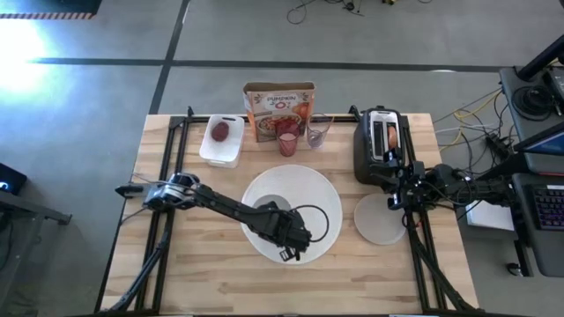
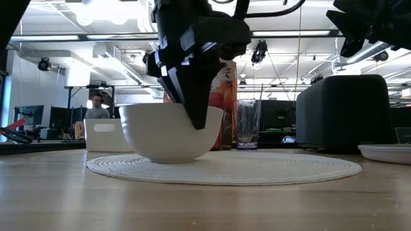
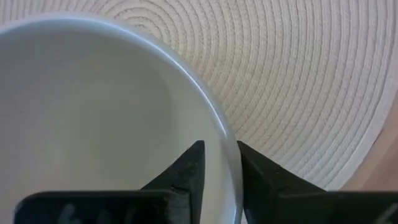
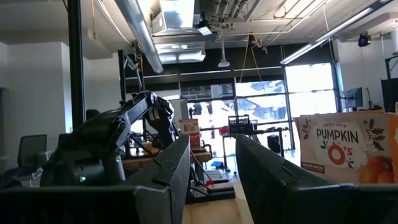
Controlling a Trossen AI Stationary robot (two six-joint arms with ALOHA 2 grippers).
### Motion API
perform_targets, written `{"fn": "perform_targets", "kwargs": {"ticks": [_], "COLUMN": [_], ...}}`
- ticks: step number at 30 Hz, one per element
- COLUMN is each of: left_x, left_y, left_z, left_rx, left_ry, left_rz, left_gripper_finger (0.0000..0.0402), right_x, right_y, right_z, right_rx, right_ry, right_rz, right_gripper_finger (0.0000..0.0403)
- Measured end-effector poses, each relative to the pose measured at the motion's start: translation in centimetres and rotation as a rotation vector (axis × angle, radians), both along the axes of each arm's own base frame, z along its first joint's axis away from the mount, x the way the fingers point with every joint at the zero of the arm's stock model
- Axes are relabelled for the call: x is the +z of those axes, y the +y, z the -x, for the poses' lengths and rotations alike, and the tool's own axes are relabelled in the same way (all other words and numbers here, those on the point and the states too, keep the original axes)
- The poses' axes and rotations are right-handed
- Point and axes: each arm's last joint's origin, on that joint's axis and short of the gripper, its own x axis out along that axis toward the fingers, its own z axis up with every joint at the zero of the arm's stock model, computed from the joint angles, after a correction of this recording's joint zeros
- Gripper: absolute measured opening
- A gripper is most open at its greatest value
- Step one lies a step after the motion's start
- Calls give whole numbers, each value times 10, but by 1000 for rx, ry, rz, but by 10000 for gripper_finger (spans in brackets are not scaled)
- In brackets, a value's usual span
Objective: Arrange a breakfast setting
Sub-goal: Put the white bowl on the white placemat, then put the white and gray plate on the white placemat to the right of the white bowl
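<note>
The small white bowl [image 2: 164, 135] stands with its bottom on the big round white plate [image 1: 330, 189], whose surface is woven in coils [image 3: 298, 74]. My left gripper [image 3: 219, 149] is over the plate's near part [image 1: 286, 231], pointing down and opening around the bowl's rim. My right gripper [image 4: 211, 146] is open and empty, held above the table's right side by the toaster [image 1: 401, 187]. The small pale plate [image 1: 379, 218] lies right of the big one. The pink cup [image 1: 287, 141] stands at the back. The dark-red fruit [image 1: 220, 132] lies in the white tray. I cannot make out the spoon. My left gripper has the bowl's rim [image 3: 229, 146] between its two fingers, one finger [image 3: 189, 168] inside the bowl and one [image 3: 258, 174] outside. The fingers come from above, pointing down [image 2: 199, 119]. The bowl stays upright with its bottom on the woven plate.
A cereal box [image 1: 279, 110], a clear glass [image 1: 317, 134] and the white tray [image 1: 222, 151] stand along the far edge. A black toaster [image 1: 379, 145] with a browned bread ring [image 1: 390, 136] in its slot stands at the far right. Bare wood lies near the front edge [image 1: 220, 282].
</note>
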Motion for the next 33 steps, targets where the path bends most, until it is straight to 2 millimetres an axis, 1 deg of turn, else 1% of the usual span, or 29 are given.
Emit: {"fn": "perform_targets", "kwargs": {"ticks": [5,12,15,19,23,25,28,31,33], "left_x": [3,27,34,49,69,79,91,99,101], "left_y": [0,-10,-19,-36,-49,-54,-63,-65,-61], "left_z": [1,4,9,20,36,46,59,78,93], "left_rx": [2,-24,-47,-128,-187,-190,-188,-145,-94], "left_ry": [-13,-45,-45,-31,24,40,-29,-61,-79], "left_rz": [-42,-166,-244,-340,-400,-446,-479,-482,-485], "left_gripper_finger": [100,130,133,128,121,119,118,118,118], "right_x": [0,0,0,0,0,0,0,0,0], "right_y": [0,0,0,0,0,0,0,0,0], "right_z": [0,0,0,0,0,0,0,0,0], "right_rx": [0,0,0,0,0,0,0,1,-1], "right_ry": [0,0,0,0,0,0,1,0,2], "right_rz": [0,0,0,0,0,0,0,0,0], "right_gripper_finger": [118,118,118,118,118,118,118,118,118]}}
